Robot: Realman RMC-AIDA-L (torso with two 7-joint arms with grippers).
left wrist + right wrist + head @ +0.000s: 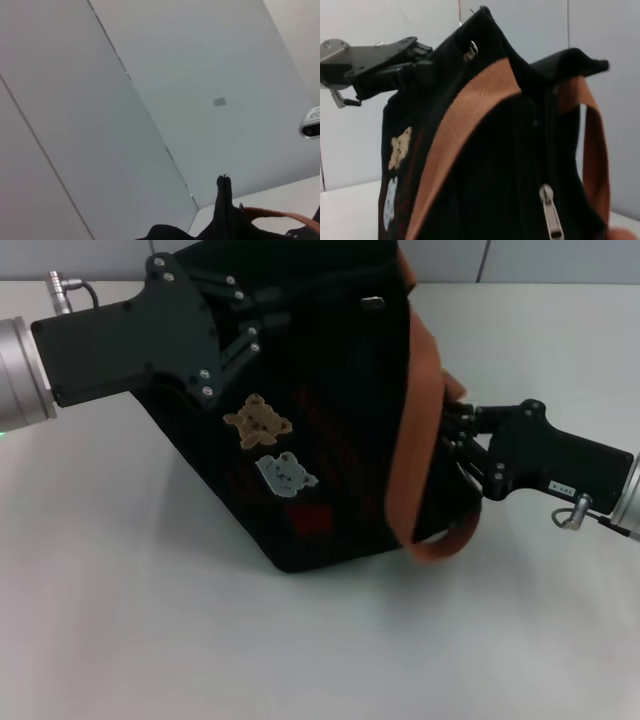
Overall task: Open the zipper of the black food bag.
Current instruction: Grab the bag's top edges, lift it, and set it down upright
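The black food bag [330, 440] stands tilted on the table, its top corner raised toward the left. My left gripper [262, 325] is shut on the fabric of that upper edge; the right wrist view shows it [420, 67] clamped there too. A wide orange-brown strap [415, 420] hangs down the bag's right end. My right gripper [452, 435] sits against that end, partly behind the strap. The zipper runs down the bag's end panel, and its silver pull tab [551, 217] hangs free in the right wrist view. The left wrist view catches only a peak of the bag [225, 210].
The white table [150, 620] spreads in front and to both sides. A tan bear patch [258, 420] and a white animal patch [285, 473] mark the bag's front. A small metal ring [372, 302] sits near its top. Grey wall panels stand behind.
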